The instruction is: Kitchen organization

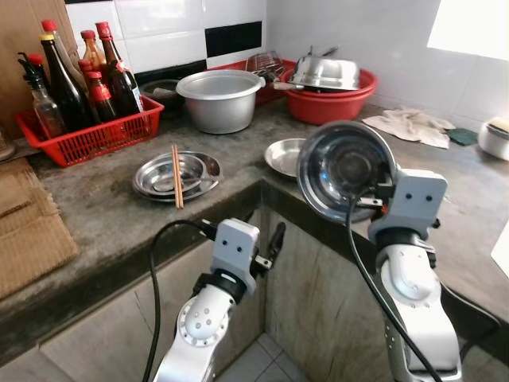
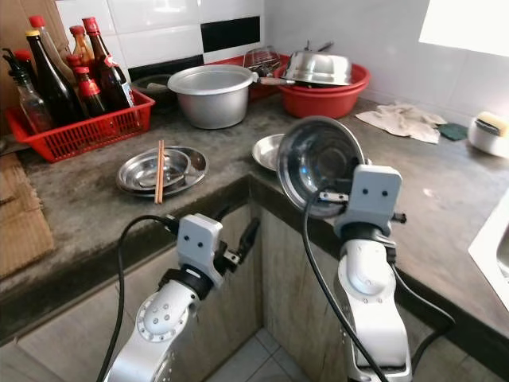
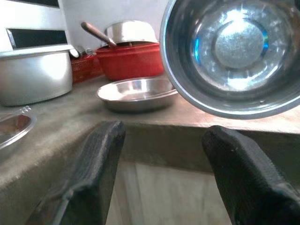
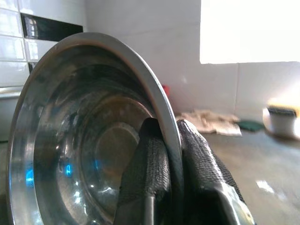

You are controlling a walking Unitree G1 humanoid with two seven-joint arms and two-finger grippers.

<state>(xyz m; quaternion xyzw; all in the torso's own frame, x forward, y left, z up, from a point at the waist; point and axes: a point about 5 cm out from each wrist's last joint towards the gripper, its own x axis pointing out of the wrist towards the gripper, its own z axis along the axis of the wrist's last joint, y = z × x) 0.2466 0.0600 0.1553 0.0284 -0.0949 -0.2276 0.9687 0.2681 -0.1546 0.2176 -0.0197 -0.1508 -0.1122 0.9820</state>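
The right hand [image 1: 374, 195] is clenched on the rim of a steel bowl [image 1: 343, 165] held up on edge above the counter [image 1: 103, 207], the left hand [image 1: 270, 247] hangs released below, so tidying looks barely begun, with dishes [image 1: 176, 177] unsorted.

Counter clutter around the two grippers

Beyond the right gripper [image 4: 168, 129] and off to its right, a crumpled off-white cloth [image 1: 409, 125] lies on the grey concrete counter [image 1: 95, 199], with a dark green scouring pad [image 1: 463, 136] touching its far right edge. Further right stands a white cup [image 1: 495, 137] with something yellow on top. Far beyond the left gripper [image 3: 161, 133] and to its left, a red plastic basket [image 1: 87, 137] holds dark sauce bottles [image 1: 64, 83] with red caps, against the white tiled wall [image 1: 175, 32]. Well to that gripper's left, brown cardboard [image 1: 28, 227] lies flat on the counter. Pale floor tile [image 1: 258, 362] shows below it.
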